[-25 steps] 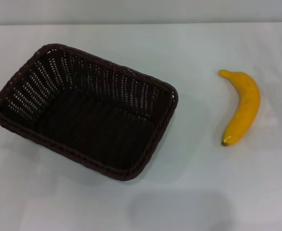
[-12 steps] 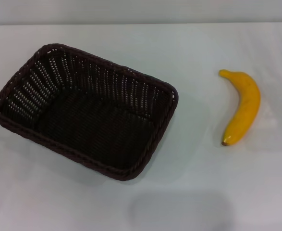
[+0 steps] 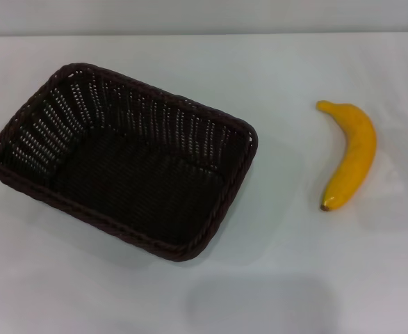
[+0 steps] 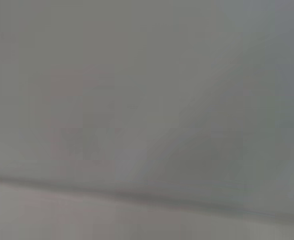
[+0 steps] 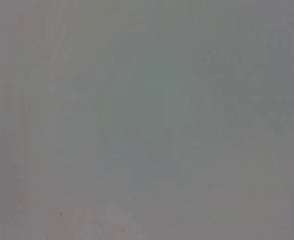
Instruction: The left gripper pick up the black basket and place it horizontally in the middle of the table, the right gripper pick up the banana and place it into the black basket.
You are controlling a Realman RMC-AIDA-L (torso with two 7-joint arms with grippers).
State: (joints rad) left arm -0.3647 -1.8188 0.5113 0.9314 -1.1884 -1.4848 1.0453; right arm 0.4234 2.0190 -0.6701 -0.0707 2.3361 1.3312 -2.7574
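Lying well apart on the table [image 3: 287, 62]: black basket [image 3: 124, 163], banana [image 3: 349, 153].

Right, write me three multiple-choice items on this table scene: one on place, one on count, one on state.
1. Where does the curved yellow banana lie relative to the dark woven wicker basket?
A. Inside it
B. On the white table toward the robot's right, apart from it
C. Leaning on its rim

2. How many bananas are in view?
A. One
B. Two
C. Three

3. What is the basket's state?
A. Tipped on its side
B. Holding fruit
C. Resting empty on the table, set at an angle

Answers: 1 B, since bare tabletop separates the banana from the basket in the head view. 2 A, since only a single banana shows. 3 C, since its woven floor is bare and its long sides run skewed to the table's far edge. Neither claw shows in any view.
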